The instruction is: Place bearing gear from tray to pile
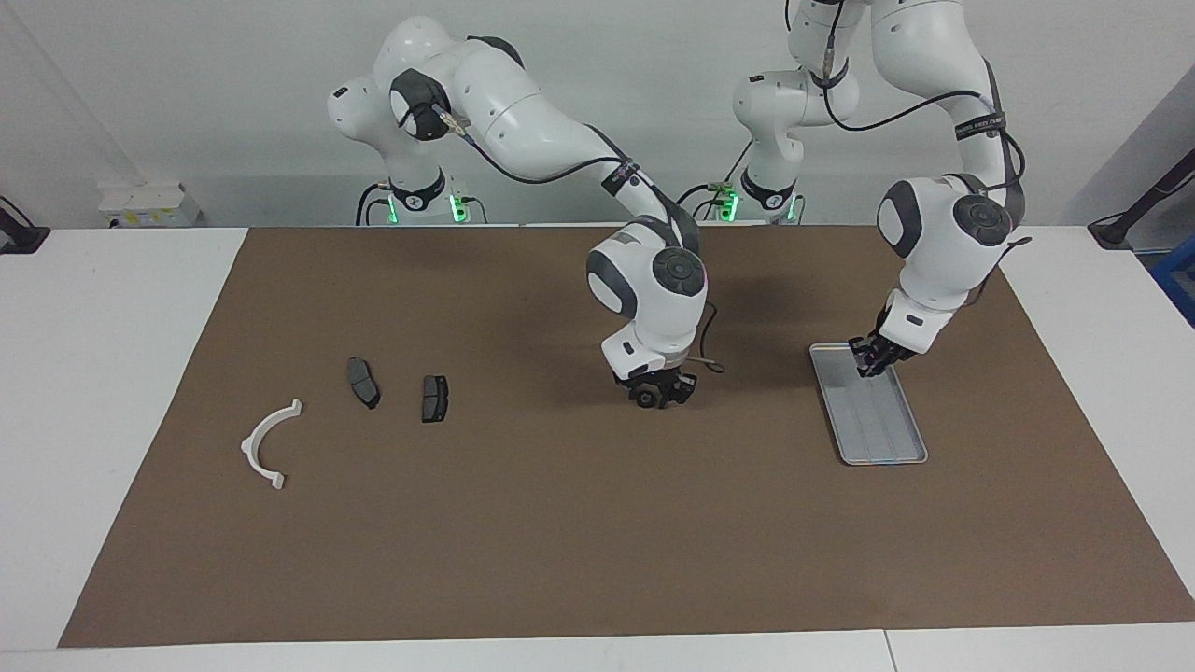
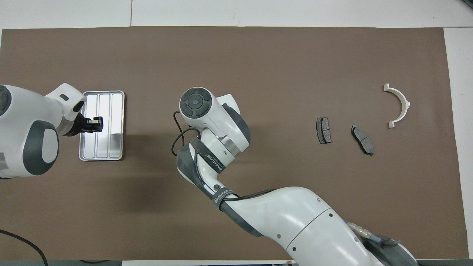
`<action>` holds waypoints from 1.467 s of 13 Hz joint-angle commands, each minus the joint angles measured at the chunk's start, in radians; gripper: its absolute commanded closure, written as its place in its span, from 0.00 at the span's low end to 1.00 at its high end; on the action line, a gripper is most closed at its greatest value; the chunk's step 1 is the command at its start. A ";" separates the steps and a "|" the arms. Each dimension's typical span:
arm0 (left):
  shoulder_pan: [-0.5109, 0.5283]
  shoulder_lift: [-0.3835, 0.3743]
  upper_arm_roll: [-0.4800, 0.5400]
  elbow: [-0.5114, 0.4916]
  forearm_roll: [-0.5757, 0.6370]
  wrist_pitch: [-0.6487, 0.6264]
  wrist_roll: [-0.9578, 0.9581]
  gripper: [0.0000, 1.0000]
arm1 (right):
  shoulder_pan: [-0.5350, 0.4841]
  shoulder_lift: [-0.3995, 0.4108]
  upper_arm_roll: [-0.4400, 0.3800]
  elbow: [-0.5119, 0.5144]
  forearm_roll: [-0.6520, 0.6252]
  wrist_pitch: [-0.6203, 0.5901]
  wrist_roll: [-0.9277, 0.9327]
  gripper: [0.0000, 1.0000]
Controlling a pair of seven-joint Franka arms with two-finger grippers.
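Bearing gear (image 1: pixel 646 400): small dark round part, out of the tray, low over the brown mat (image 1: pixel 560 541) about midway along the worktop (image 1: pixel 112 373), between tray and pile. I cannot tell whether it rests on the mat or is just clear of it. Right tool (image 1: pixel 653 392) is down on it, pointing straight down, fingers still closing in on the gear from either side, not yet gripping it. From overhead the right arm's wrist covers both tool and gear. Tray (image 1: pixel 887 439), silver-grey and ridged lengthwise, lies toward the left arm's end of the worktop, well apart from the gear. Left tool (image 1: pixel 868 362) hangs over the tray's end nearer the robots, pointing straight down, its fingertips brought together; whether anything is pinched between them I cannot tell. The pile sits toward the right arm's end: two dark brake pads, one (image 1: pixel 434 398) nearest the gear and the other (image 1: pixel 363 382) just beside it. The white half-ring bracket (image 1: pixel 266 443) lies outermost, a little farther from the robots than the pads. None of the three touch.
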 commanded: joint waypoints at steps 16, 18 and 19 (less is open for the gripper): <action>-0.435 0.257 0.009 0.379 -0.016 -0.070 -0.618 0.91 | -0.506 -0.337 0.005 0.030 0.033 -0.466 -1.063 1.00; -0.520 0.343 0.011 0.441 -0.010 -0.044 -0.722 0.91 | -0.586 -0.336 0.005 -0.011 0.031 -0.386 -1.229 1.00; -0.541 0.345 0.009 0.429 -0.005 -0.031 -0.724 0.91 | -0.617 -0.331 0.005 -0.048 0.031 -0.345 -1.261 1.00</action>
